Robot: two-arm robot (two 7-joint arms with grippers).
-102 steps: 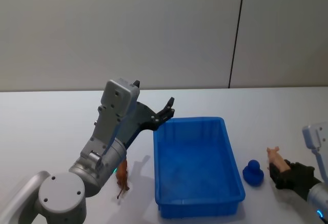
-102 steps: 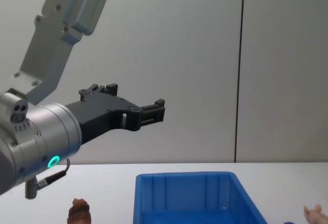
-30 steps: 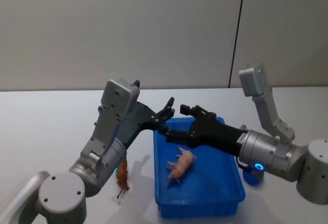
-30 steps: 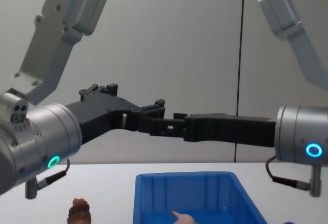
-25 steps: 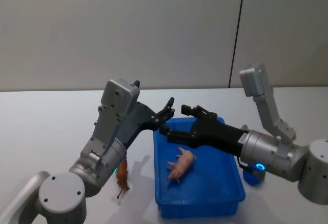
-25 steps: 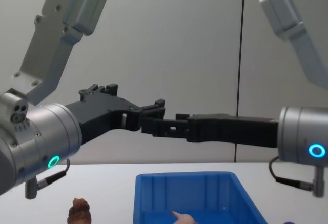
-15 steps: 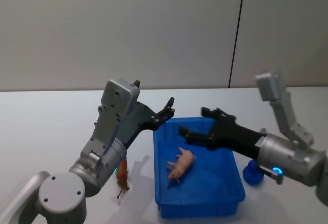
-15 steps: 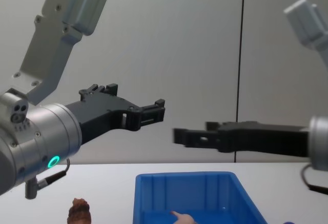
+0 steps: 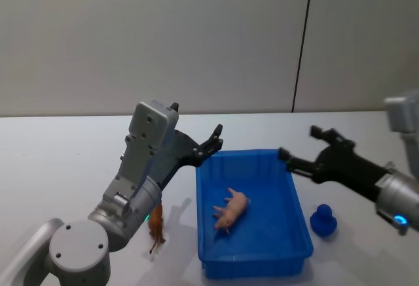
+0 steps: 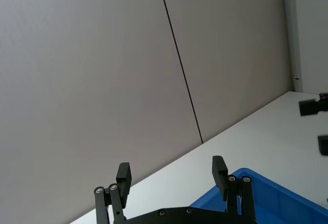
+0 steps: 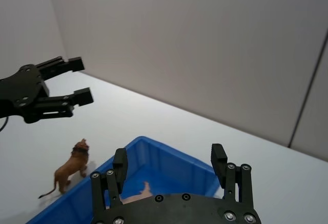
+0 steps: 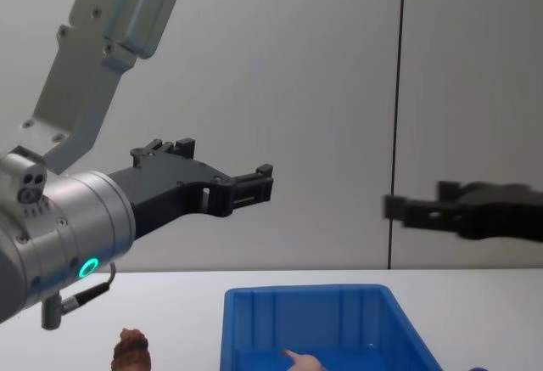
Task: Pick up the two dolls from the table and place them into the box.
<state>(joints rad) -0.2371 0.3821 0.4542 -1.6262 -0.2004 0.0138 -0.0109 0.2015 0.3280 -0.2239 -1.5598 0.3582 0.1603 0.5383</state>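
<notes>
Since the pink doll lies on its side on the floor of the box, that half looks done. Just beside the box's left wall the brown doll stands on the tabletop, not yet collected. Over the box's far-left corner the left gripper hovers spread and empty, likely keeping clear; the right gripper, likewise spread and empty, hangs above the far-right corner.
</notes>
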